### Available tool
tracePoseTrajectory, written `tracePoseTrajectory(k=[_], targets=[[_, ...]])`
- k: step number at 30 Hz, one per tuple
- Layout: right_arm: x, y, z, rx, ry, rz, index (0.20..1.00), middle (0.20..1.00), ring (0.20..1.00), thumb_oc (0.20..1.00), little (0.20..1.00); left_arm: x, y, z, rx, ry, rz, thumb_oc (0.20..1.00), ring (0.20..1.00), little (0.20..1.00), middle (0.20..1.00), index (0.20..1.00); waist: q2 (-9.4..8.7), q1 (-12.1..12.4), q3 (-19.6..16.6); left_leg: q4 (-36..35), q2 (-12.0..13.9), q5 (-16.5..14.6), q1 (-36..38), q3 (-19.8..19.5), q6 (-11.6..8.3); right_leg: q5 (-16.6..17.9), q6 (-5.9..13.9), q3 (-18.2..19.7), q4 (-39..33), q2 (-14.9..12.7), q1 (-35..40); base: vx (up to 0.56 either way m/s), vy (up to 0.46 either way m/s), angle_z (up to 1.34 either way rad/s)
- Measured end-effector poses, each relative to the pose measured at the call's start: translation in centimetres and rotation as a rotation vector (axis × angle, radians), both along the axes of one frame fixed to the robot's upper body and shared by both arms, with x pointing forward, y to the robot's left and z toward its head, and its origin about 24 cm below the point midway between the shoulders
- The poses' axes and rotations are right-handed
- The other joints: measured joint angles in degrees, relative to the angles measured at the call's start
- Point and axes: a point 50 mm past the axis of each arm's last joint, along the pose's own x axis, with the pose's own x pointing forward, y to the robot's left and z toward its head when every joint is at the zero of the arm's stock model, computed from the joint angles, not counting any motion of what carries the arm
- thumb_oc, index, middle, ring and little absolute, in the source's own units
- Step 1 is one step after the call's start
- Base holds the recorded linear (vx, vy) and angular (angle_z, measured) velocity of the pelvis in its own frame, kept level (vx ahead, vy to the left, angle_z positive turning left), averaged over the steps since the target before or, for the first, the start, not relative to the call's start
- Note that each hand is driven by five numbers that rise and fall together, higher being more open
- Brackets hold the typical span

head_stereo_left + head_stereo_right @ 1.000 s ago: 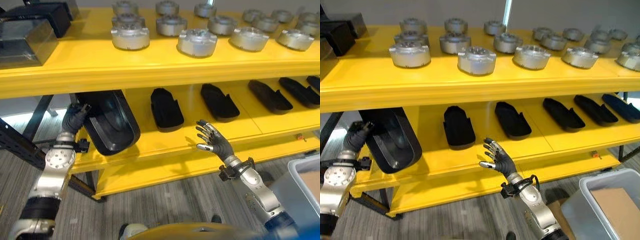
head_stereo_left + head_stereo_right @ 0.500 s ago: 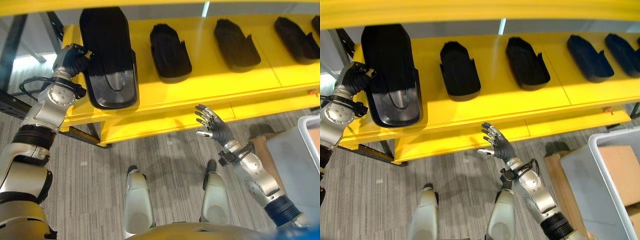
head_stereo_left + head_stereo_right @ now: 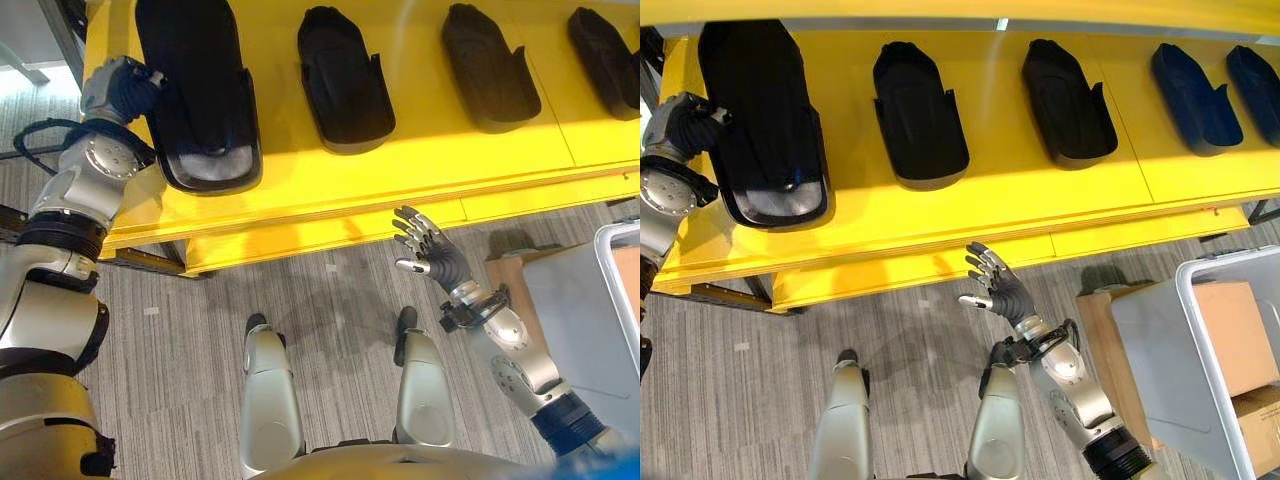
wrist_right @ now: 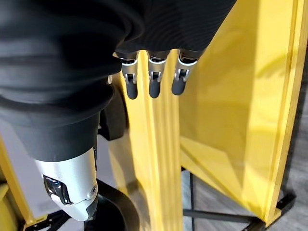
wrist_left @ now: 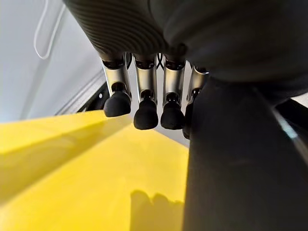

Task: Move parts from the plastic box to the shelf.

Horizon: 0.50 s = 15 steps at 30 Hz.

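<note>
A large black moulded part (image 3: 200, 100) lies flat at the left end of the yellow shelf (image 3: 300, 205). My left hand (image 3: 120, 85) grips the part's left side. In the left wrist view its fingers (image 5: 144, 108) run straight beside the black part (image 5: 231, 159), their tips over the yellow board. My right hand (image 3: 1000, 290) hangs open and holds nothing. Its fingers are spread, and it is below the shelf's front edge, over the floor. The grey plastic box (image 3: 1185, 350) stands at the right, with cardboard (image 3: 1230, 335) inside.
Smaller black parts (image 3: 345, 80) (image 3: 490, 65) (image 3: 1195, 95) lie in a row along the same shelf, to the right of the large one. A brown carton (image 3: 1105, 330) sits on the floor beside the box. Grey carpet lies below the shelf.
The camera has tipped down, so the upper shelf has left the view. The large part went from tilted at the shelf's edge to flat and farther in. My right hand has dropped below the shelf's edge.
</note>
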Motion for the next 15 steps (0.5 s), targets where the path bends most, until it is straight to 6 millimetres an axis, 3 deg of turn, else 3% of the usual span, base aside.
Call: tracePoseTrajectory(k=[6, 15], targets=[[-0.5, -0.5, -0.5, -0.015, 0.02, 0.005, 1.0, 1.0, 1.0, 1.0, 1.0, -0.1, 0.6, 0.2, 0.003, 0.008, 0.027, 0.2, 0.2, 0.2, 0.2, 0.2, -0.08, -0.11, -0.06, 0.0, 0.05, -0.32, -0.04, 0.0, 0.55, -0.3, -0.34, -0.07, -0.33, 0.02, -0.09, 0.0, 0.0, 0.0], [-1.4, -0.4, -0.6, 0.003, 0.026, 0.033, 1.0, 1.0, 1.0, 1.0, 1.0, -1.1, 2.5, 2.2, 0.067, 0.019, 0.106, 0.2, 0.2, 0.2, 0.2, 0.2, -0.33, 0.17, -0.29, 0.1, 0.59, -0.55, -0.42, -0.39, -0.28, -0.87, -0.51, -0.6, 0.42, 0.44, -0.29, 0.03, -0.006, 0.0]])
